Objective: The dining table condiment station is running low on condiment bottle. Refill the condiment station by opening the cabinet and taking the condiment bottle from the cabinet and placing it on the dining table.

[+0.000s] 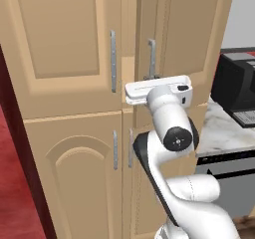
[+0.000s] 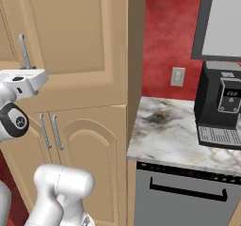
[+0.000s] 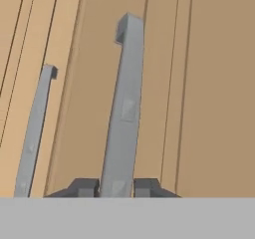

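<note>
The tall tan cabinet point(image 1: 64, 39) fills the view ahead, its upper right door partly open, the other raised-panel doors closed. My gripper point(image 3: 116, 187) is at the lower end of the vertical silver handle point(image 3: 124, 108) of the upper right door. One dark fingertip presses on each side of the bar, so the gripper is shut on it. From the left base view the white hand sits just under that handle point(image 1: 152, 59). In the right base view the same handle point(image 2: 23, 51) rises above the hand. The condiment bottle is hidden and the dining table is out of view.
The upper left door's handle point(image 1: 113, 61) stands close beside the gripped one. To the right, a marble counter point(image 2: 164, 131) carries a black coffee machine point(image 2: 223, 102) above a grey dishwasher front point(image 2: 188, 192). A red wall point(image 2: 164, 32) lies behind it.
</note>
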Motion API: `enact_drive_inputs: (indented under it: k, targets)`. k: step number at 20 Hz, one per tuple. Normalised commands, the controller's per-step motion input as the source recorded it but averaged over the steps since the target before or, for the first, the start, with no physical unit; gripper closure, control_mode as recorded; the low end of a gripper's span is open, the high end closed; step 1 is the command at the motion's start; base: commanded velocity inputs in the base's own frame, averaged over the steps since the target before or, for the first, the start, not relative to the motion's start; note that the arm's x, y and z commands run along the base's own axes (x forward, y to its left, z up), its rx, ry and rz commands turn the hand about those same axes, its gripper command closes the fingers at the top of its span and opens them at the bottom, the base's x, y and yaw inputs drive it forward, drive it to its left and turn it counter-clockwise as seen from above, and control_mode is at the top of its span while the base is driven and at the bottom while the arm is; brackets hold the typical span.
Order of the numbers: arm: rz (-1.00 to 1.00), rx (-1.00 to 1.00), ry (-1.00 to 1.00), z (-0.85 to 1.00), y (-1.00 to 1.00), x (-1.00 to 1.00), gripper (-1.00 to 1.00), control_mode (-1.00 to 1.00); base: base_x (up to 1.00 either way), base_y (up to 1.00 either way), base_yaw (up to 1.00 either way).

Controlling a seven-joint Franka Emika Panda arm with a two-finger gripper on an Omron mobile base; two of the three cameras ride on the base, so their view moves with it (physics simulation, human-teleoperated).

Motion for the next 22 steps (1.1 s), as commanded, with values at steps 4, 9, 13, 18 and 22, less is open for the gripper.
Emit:
enact_drive_inputs:
  k: [4, 9, 13, 18, 22]
  targets:
    - [0.0, 0.0, -0.01, 0.31, -0.23, -1.0, 1.0, -1.0, 0.0, 0.0, 0.0]
    - [0.0, 0.0, 0.0, 0.23, -0.38, -1.0, 1.0, -1.0, 0.0, 0.0, 0.0]
    - [0.0, 0.01, 0.0, 0.1, -0.53, -1.0, 1.0, -1.0, 0.0, 0.0, 0.0]
    - [0.0, 0.01, 0.0, 0.02, -0.39, -1.0, -1.0, -1.0, 0.0, 0.0, 0.0]
    - [-0.01, -0.11, 0.15, 0.0, 0.57, -0.45, -1.0, -1.0, 0.0, 0.0, 0.0]
